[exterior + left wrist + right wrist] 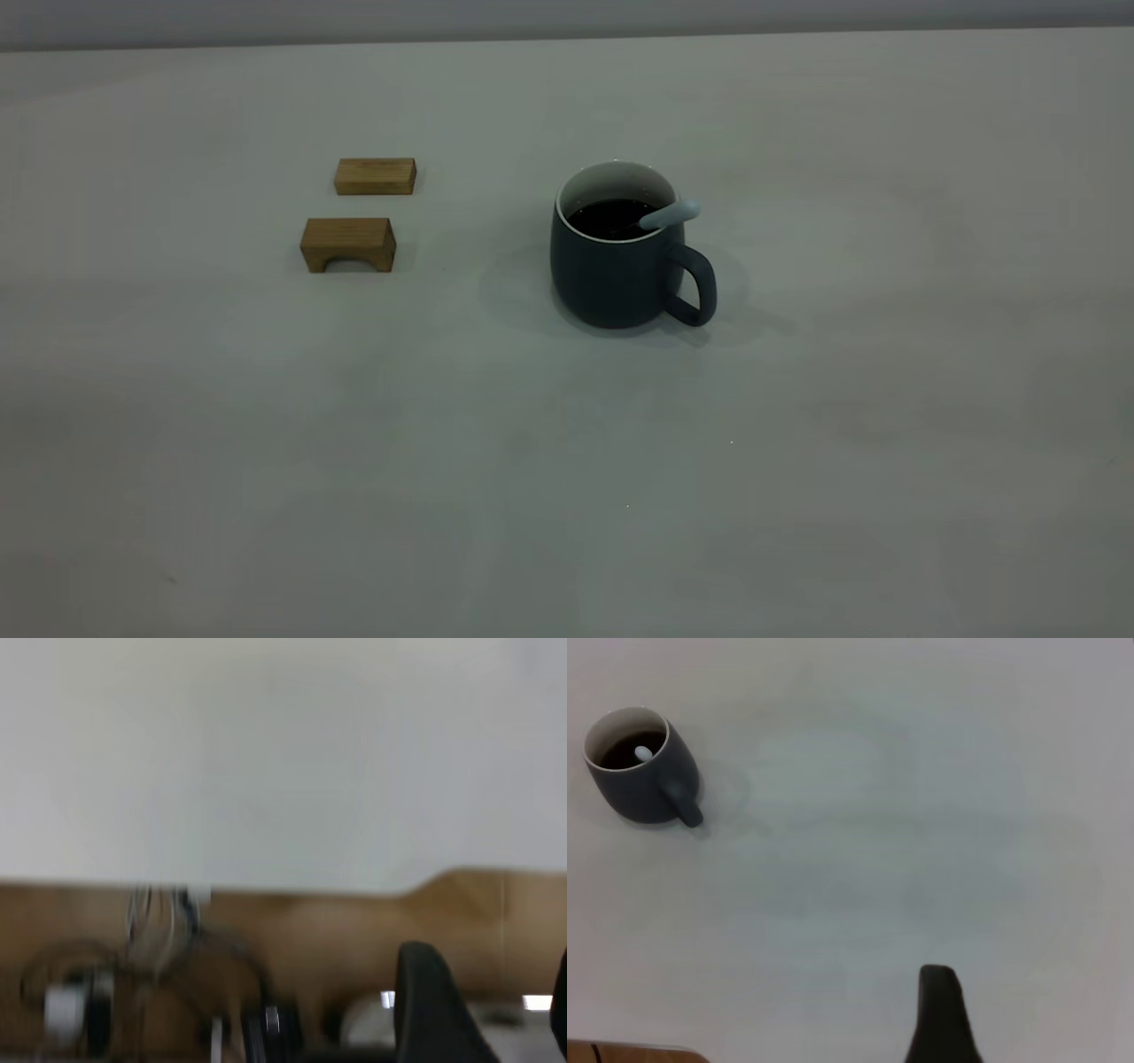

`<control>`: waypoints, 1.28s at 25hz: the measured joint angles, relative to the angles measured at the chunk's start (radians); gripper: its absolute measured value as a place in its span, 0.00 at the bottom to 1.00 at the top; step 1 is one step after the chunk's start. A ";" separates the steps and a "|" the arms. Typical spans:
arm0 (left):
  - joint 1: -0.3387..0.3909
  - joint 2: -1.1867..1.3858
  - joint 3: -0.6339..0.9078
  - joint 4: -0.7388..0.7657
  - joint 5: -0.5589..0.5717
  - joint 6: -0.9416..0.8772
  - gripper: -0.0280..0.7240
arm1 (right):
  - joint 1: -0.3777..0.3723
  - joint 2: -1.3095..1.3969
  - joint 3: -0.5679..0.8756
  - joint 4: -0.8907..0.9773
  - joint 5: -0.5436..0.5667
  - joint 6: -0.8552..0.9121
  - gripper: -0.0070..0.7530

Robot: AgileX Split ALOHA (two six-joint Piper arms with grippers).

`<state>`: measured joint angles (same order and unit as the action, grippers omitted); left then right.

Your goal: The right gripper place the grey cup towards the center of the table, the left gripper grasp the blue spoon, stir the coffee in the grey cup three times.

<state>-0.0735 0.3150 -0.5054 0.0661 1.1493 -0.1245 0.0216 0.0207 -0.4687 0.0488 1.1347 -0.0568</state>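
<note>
1. Your grey cup (620,266) stands upright near the middle of the table (567,461), handle turned toward the right arm's side.
2. The blue spoon (671,214) rests in the coffee (611,217), its handle leaning on the rim above the cup's handle.
3. Two wooden blocks (348,244) sit close together on the left arm's side.
4. Neither claw reaches the exterior view. Each wrist camera catches only part of its dark fingers (943,1019), holding nothing; the left claw is partly open, the right almost fully.
</note>
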 joint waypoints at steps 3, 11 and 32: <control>0.027 -0.102 0.016 -0.006 -0.022 0.057 0.58 | 0.000 0.000 0.000 0.000 0.000 0.000 0.78; 0.047 -0.265 0.019 -0.006 -0.022 0.074 0.58 | 0.000 0.000 0.000 0.000 0.000 0.000 0.78; 0.074 -0.334 0.019 -0.048 -0.019 0.090 0.58 | 0.000 0.000 0.000 0.002 0.000 0.000 0.78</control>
<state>0.0005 -0.0189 -0.4862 0.0185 1.1301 -0.0342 0.0216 0.0207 -0.4687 0.0507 1.1347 -0.0568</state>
